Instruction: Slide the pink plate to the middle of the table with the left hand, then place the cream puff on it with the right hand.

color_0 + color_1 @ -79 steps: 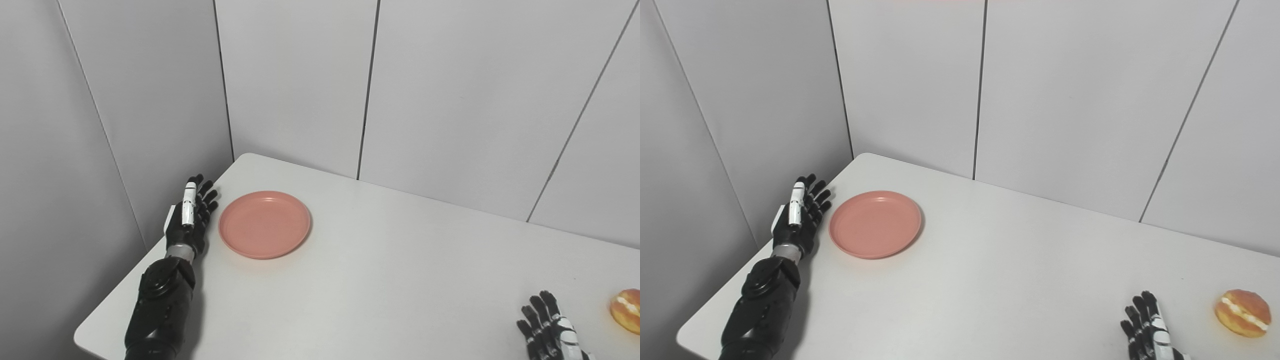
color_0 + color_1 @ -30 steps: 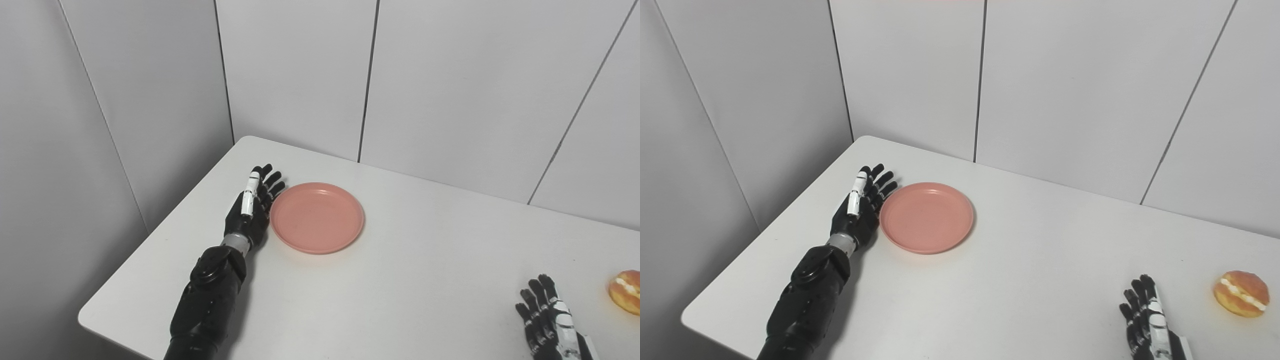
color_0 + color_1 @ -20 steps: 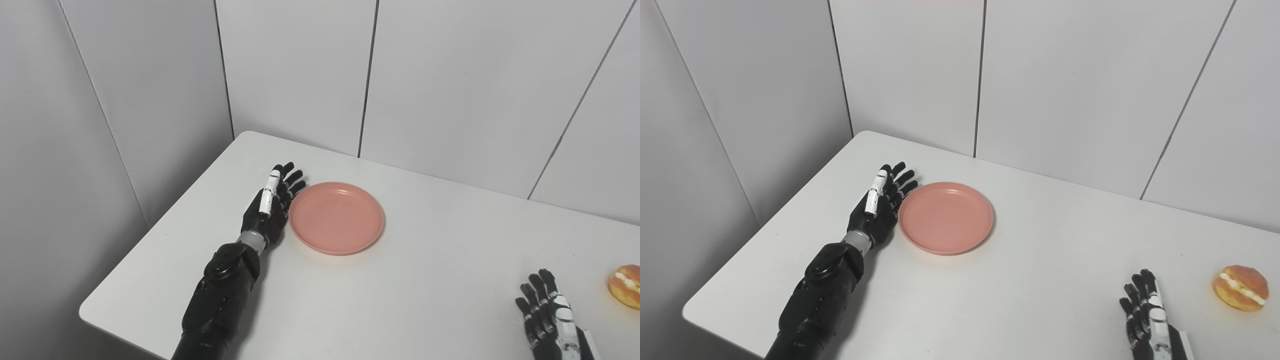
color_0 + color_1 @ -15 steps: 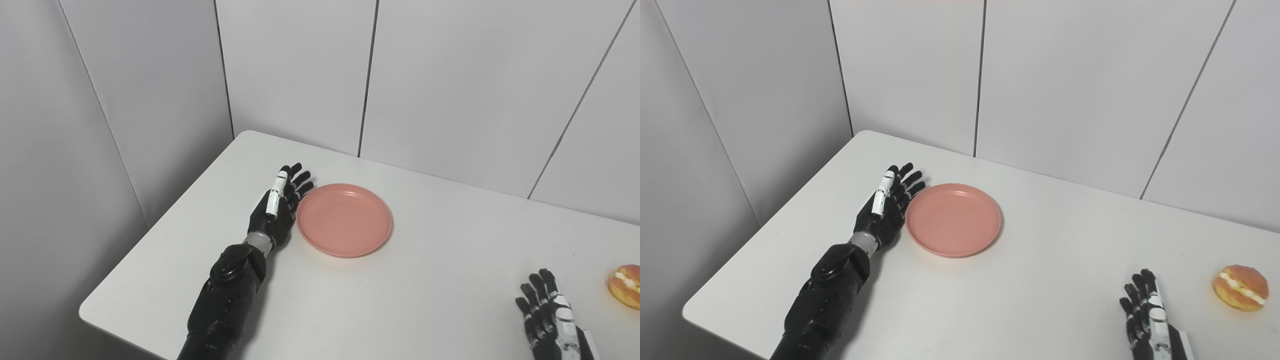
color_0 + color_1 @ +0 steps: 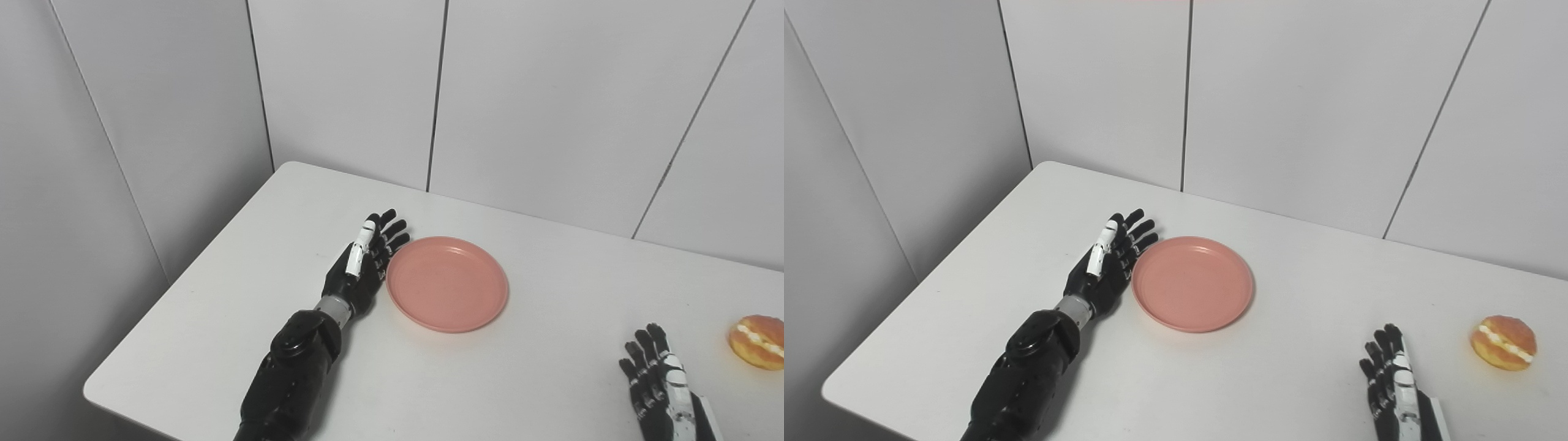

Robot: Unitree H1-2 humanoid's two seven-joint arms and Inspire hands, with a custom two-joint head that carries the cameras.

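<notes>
My left hand point(image 5: 361, 269) stands on edge, fingers apart, against the bare plate point(image 5: 447, 284). My right hand point(image 5: 1393, 383) rests on edge, holding nothing, near the cream puff point(image 5: 1503, 342).

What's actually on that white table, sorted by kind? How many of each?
Plates: 1, the pink plate
Pastries: 1, the cream puff
Robot hands: 2, left hand and right hand
Total: 4

Left robot hand point(image 5: 361, 269) on edge, fingers straight; right robot hand point(image 5: 1393, 383) also on edge
</notes>
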